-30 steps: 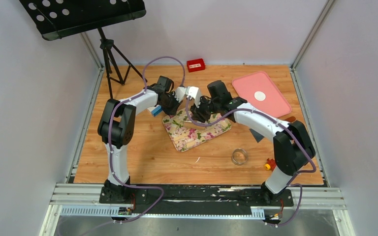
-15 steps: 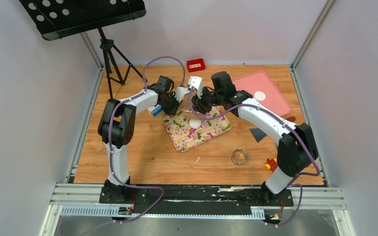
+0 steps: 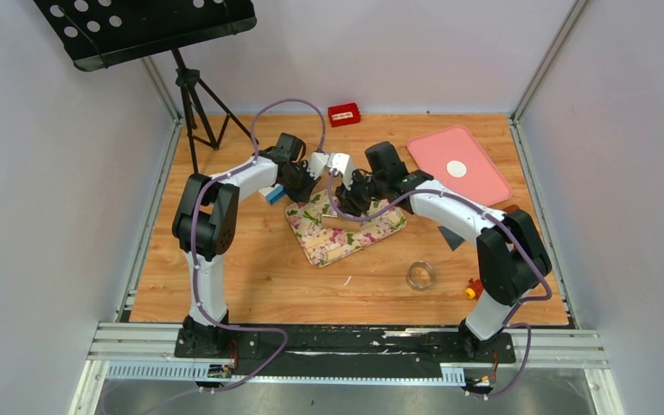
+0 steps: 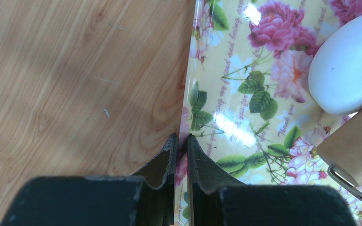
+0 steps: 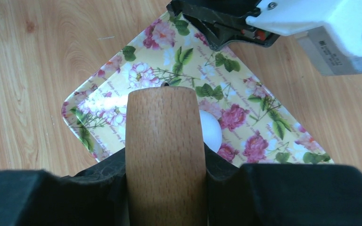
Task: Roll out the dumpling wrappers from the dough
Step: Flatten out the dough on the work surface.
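Yellow floral mat point(image 4: 235, 70), scripted "Thank you", bears dough point(image 4: 349, 66).

Two arms are bolted at the counter's near edge, the left arm point(image 3: 212, 216) and the right arm point(image 3: 475, 220). Each carries one gripper: the left gripper point(image 4: 180, 141) and the right gripper point(image 5: 165, 179).

The right gripper holds one wooden rolling pin.

On the counter:
- one floral mat point(image 3: 337, 244)
- one dough ball point(image 4: 346, 66)
- one pink tray point(image 3: 484, 183) holding one dumpling wrapper point(image 3: 456, 169)
- one ring cutter point(image 3: 410, 276)
- one red box point(image 3: 343, 113)
- one white-and-blue block point(image 3: 274, 196)
- one small red-and-yellow object point(image 3: 474, 289)
- one dark grey piece point(image 3: 451, 238)

One music stand point(image 3: 147, 26) is at the far left corner.
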`<state>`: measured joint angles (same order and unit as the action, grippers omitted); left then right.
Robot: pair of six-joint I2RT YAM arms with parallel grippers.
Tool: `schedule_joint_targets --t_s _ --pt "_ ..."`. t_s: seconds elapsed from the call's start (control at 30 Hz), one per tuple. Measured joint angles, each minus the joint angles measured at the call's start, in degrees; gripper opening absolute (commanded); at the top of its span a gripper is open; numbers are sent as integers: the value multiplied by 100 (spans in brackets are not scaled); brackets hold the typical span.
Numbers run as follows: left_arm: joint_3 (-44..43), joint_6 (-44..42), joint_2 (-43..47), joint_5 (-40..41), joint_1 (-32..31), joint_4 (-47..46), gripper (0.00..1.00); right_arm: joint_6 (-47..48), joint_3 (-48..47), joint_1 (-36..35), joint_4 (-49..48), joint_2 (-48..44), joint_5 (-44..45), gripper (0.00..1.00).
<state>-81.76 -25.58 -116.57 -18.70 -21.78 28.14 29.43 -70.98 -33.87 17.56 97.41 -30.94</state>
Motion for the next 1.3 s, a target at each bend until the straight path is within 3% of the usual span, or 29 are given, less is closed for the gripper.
schedule_joint_targets --t_s 0.33,0.63,1.3 --pt "-17 2 -11 2 0 9 0 -13 31 11 293 -68 -98 0" --pt "-39 2 -22 2 0 35 0 -105 -623 20 219 -385 79 0" --pt "-39 2 -24 2 0 37 0 76 -382 17 136 107 444 0"
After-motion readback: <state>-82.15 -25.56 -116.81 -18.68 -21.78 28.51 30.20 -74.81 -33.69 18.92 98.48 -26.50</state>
